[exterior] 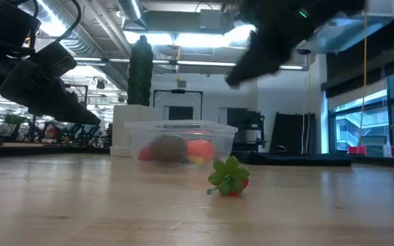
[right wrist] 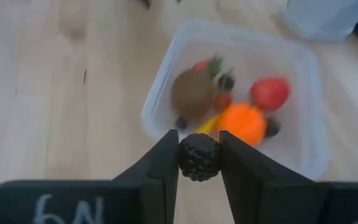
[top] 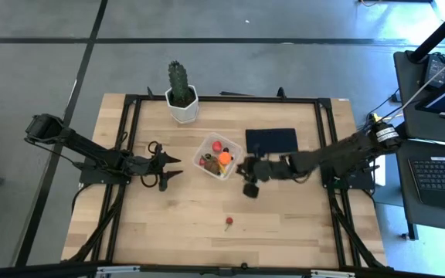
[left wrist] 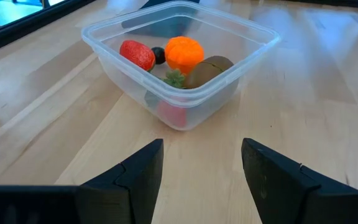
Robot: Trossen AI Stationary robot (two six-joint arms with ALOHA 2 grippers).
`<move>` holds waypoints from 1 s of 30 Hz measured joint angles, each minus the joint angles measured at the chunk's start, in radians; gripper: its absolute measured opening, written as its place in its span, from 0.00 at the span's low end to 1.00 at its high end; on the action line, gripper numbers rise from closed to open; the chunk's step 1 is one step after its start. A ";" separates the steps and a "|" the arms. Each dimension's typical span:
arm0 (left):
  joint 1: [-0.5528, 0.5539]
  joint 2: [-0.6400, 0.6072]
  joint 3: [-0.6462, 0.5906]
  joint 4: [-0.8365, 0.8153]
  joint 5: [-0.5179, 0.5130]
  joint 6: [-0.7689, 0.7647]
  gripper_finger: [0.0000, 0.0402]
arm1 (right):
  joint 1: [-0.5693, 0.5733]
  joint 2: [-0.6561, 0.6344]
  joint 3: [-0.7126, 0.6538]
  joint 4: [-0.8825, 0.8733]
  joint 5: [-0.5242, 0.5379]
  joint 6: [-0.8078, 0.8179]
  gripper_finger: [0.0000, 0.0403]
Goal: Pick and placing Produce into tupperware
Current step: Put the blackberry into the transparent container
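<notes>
Left gripper (top: 172, 167): low over the wooden surface (top: 168, 224), just left of the container, fingers spread wide, holding nothing.

Cactus (top: 179, 83) in white hexagonal pot (top: 182, 110): at the far edge of the surface, behind the container, apart from it.

Tupperware (top: 219, 156): clear, square, rounded corners, upright near the middle of the surface. Contents, per the left wrist view: two red pieces (left wrist: 137, 55), one dark berry (left wrist: 159, 55), one orange ball (left wrist: 184, 52), one brown lump (left wrist: 207, 68), one green-leafed bit (left wrist: 175, 79); a yellow sliver (right wrist: 207, 124) shows in the right wrist view.

Loose strawberry (top: 228, 222): red with green leaves, alone on the surface, nearer the front edge, well apart from the container.

Right gripper (top: 247, 179): just beside the container's right side, above the surface, fingers closed on a dark bumpy berry (right wrist: 198, 156), pinched between the two fingertips.

Dark navy rectangle (top: 271, 140): flat on the surface, right of the container, behind the right gripper.
</notes>
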 joint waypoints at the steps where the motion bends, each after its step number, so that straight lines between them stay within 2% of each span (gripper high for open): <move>1: 0.000 0.000 0.000 -0.001 0.000 0.006 0.52 | -0.026 0.000 0.050 -0.054 -0.017 -0.020 0.25; 7: 0.000 0.000 0.000 -0.017 0.000 0.028 0.52 | -0.183 0.003 0.331 -0.343 -0.056 -0.045 0.25; 11: 0.000 0.000 0.000 -0.024 0.000 0.028 0.52 | -0.268 0.046 0.455 -0.433 -0.151 -0.048 0.25; 15: 0.000 0.000 0.000 -0.024 0.000 0.028 0.52 | -0.316 0.138 0.513 -0.448 -0.252 -0.071 0.25; 19: 0.000 0.000 0.000 -0.024 0.000 0.028 0.52 | -0.336 0.264 0.542 -0.434 -0.281 -0.130 0.25; 24: 0.000 0.000 0.000 -0.024 0.000 0.028 0.52 | -0.342 0.405 0.546 -0.314 -0.342 -0.179 0.25; 30: 0.000 0.000 0.000 -0.026 0.000 0.028 0.52 | -0.356 0.491 0.547 -0.273 -0.364 -0.199 0.25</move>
